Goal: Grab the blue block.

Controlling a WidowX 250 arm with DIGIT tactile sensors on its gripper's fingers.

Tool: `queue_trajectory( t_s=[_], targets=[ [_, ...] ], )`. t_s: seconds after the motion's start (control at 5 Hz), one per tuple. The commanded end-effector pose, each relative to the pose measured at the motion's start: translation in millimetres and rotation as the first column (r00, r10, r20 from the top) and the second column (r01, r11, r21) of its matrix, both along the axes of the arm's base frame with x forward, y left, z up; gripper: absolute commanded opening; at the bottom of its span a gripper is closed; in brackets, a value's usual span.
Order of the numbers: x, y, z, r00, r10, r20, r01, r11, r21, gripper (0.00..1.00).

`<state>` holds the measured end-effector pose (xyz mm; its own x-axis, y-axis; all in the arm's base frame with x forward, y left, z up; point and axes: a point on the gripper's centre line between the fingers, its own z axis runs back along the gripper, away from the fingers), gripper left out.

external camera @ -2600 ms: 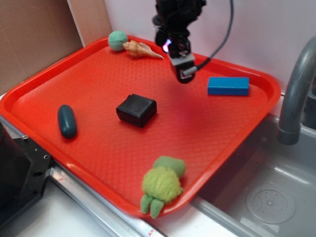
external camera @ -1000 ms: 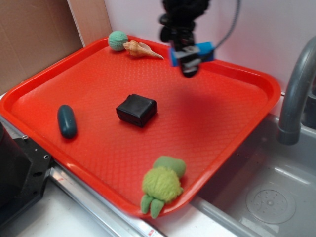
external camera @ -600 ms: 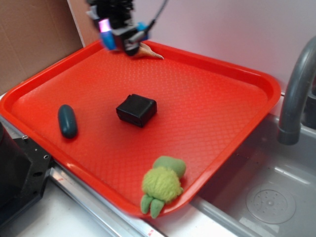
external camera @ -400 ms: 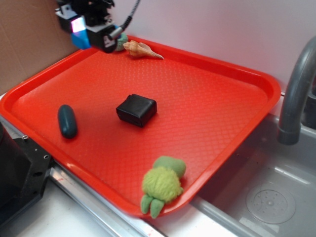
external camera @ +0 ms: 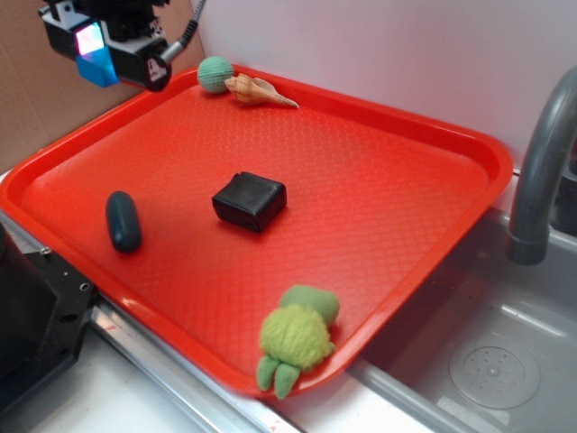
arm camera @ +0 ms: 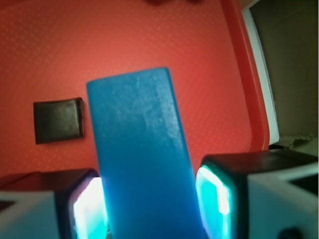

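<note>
Blue block [arm camera: 142, 159], smooth rectangular bar, clamped in your gripper [external camera: 101, 56], aloft off the red plastic tray [external camera: 379, 225]. Grab done; hold steady.

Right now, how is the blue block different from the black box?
The blue block is bright blue; the black box is black. The blue block is a long bar, while the black box is short and squarish. The blue block is up in the air, pinched in the gripper above the tray's far left corner, while the black box lies on the red tray near its middle. Both have flat faces.
</note>
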<state>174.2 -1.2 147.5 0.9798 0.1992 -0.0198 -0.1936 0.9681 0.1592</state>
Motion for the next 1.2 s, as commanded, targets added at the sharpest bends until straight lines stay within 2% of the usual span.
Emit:
queue_trajectory(
  t_s=[0.0,0.4,1.0],
  targets=[
    [18.3,-19.8,9.0,0.999,-0.023,0.034,0.023,1.000,-0.017,0.00],
    [20.8,-16.7,6.2,0.998,-0.020,0.055,0.022,0.999,-0.030,0.00],
    [23.6,-16.2,4.2,0.999,-0.023,0.045,0.025,0.999,-0.034,0.00]
  ],
)
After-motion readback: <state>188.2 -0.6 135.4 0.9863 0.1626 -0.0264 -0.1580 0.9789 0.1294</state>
